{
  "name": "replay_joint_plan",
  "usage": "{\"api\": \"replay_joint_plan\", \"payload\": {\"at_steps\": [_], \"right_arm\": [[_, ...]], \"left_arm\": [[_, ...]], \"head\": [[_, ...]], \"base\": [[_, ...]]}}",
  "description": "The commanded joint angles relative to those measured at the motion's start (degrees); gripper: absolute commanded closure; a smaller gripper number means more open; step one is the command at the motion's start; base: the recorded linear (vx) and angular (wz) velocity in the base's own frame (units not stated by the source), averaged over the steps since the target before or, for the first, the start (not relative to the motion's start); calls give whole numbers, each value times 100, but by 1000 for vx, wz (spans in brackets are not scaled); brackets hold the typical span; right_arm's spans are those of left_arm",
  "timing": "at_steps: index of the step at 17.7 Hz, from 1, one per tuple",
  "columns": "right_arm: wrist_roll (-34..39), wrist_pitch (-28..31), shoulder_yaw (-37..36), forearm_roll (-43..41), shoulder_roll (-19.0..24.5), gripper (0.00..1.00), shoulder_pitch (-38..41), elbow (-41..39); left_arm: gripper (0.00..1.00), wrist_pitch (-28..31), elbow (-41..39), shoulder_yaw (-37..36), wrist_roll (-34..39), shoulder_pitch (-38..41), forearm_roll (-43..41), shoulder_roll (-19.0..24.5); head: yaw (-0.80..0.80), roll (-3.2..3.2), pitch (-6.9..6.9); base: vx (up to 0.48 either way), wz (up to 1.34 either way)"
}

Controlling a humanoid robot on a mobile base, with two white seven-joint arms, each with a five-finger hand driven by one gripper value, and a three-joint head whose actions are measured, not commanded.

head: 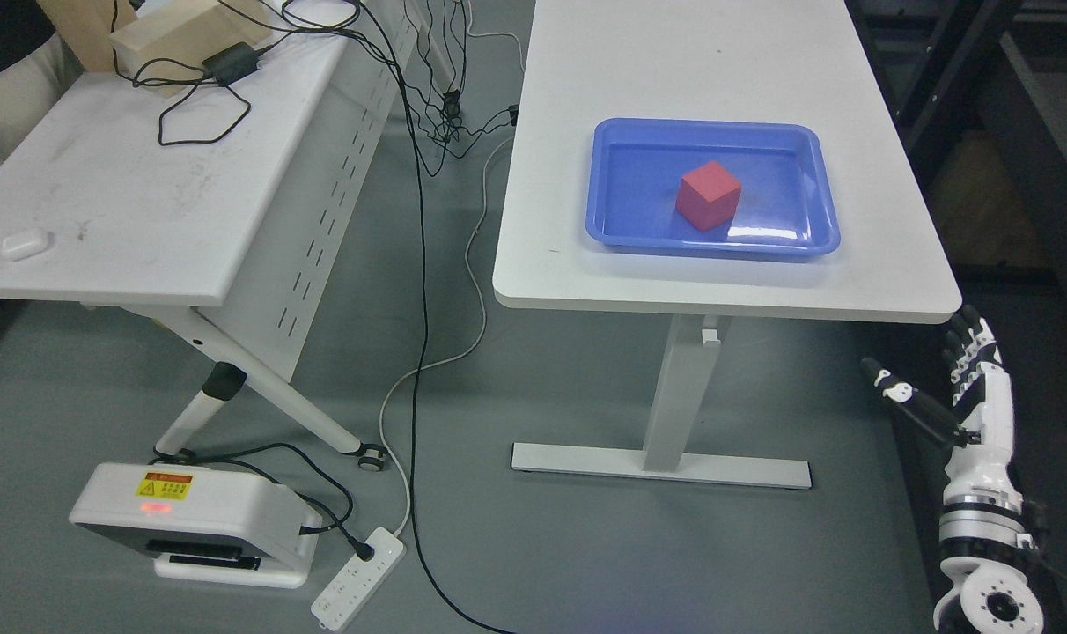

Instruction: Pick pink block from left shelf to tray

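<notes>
A pink-red block [708, 195] lies inside the blue tray [621, 231] on the white table [586, 264] at the centre right. My right hand [947, 379] hangs low at the lower right, below the table's front corner, fingers spread and holding nothing. It is well apart from the tray. The left arm does not show.
A second white table [128, 220] stands at the left with a black cable and adapter [230, 63], wooden blocks [177, 40] and a small white case [25, 243]. On the floor lie cables, a power strip [357, 577] and a white device [195, 524]. Dark shelving [1026, 132] sits at the right.
</notes>
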Motion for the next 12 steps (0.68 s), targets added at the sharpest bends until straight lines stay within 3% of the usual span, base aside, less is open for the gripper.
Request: {"api": "replay_joint_plan", "payload": {"at_steps": [1, 12], "right_arm": [[0, -8, -8, -2, -100, 0, -3, 7], [0, 1, -8, -2, -100, 0, -3, 7]], "left_arm": [[0, 0, 0, 0, 4, 52, -9, 100], [0, 0, 0, 0, 4, 52, -9, 100]], "head": [[0, 0, 0], [0, 0, 0]], "base": [[-97, 45], [-51, 28]]}}
